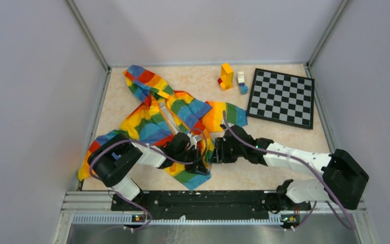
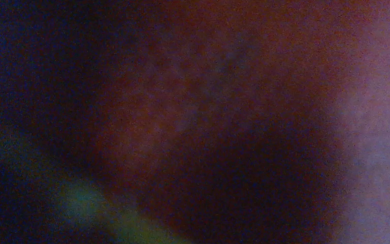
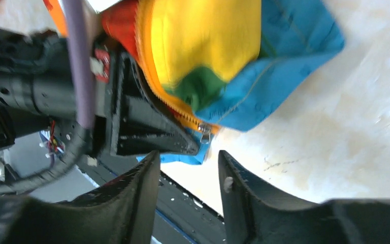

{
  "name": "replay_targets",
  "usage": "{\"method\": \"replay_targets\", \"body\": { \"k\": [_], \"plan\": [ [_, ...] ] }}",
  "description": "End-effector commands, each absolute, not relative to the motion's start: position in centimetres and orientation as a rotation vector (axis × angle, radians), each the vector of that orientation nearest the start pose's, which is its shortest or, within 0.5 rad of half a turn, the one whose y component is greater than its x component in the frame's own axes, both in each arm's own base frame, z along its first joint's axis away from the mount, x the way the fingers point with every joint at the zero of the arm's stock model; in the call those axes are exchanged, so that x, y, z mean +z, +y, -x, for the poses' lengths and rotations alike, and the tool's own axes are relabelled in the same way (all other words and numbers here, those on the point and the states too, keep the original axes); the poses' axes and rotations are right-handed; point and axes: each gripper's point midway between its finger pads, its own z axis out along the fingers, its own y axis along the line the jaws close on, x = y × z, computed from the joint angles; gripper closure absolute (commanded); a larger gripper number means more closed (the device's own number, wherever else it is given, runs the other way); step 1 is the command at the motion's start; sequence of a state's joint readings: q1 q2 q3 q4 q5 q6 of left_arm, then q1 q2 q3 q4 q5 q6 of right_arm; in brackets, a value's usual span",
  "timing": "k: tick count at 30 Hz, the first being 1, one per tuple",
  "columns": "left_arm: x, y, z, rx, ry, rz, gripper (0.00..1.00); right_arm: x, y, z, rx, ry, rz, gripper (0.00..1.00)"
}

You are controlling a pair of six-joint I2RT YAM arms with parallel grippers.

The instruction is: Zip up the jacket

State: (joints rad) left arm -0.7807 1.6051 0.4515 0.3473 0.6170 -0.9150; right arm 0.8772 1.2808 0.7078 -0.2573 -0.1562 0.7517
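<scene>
Left jaws clenched on jacket [image 1: 150,124] hem by the zipper pull [image 3: 204,129]; right jaws released, parted just beside that pull, over the desk [image 3: 335,132].

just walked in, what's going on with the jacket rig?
Two arms are working on a rainbow-striped fabric jacket lying open on the beige table. The left gripper, jaws shut, pinches its bottom hem beside the orange zipper strip. The right gripper, jaws open and empty, faces the small metal zipper pull. Not zipped yet.
</scene>
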Motion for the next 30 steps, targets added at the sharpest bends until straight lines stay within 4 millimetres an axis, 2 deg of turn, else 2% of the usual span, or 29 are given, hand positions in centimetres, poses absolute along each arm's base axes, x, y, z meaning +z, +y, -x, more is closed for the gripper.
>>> {"method": "replay_targets", "body": {
  "k": [1,3,5,8,15,21,30],
  "plan": [
    [-0.7,-29.1,-12.3,-1.271,2.801,-0.133,1.00,8.0,29.6,-15.7,0.963,2.523,0.072,0.61],
    [-0.6,-29.1,-12.3,-1.272,2.798,-0.132,1.00,7.4,29.7,-16.1,0.939,2.520,0.047,0.70],
    [-0.6,-29.1,-12.3,-1.275,2.795,-0.138,1.00,7.0,30.1,-16.2,0.944,2.514,0.047,0.74],
    [-0.5,-29.1,-12.3,-1.275,2.798,-0.145,1.00,5.8,30.6,-15.7,0.928,2.555,0.060,0.74],
    [-0.5,-29.1,-12.3,-1.277,2.790,-0.141,1.00,4.5,31.6,-15.1,0.931,2.582,0.089,0.75],
    [-0.4,-29.1,-12.3,-1.281,2.788,-0.142,1.00,3.5,31.7,-14.5,0.908,2.623,0.082,0.78],
    [-0.4,-29.1,-12.3,-1.287,2.784,-0.141,1.00,2.4,31.7,-13.9,0.852,2.660,0.068,0.78]
  ]
}}
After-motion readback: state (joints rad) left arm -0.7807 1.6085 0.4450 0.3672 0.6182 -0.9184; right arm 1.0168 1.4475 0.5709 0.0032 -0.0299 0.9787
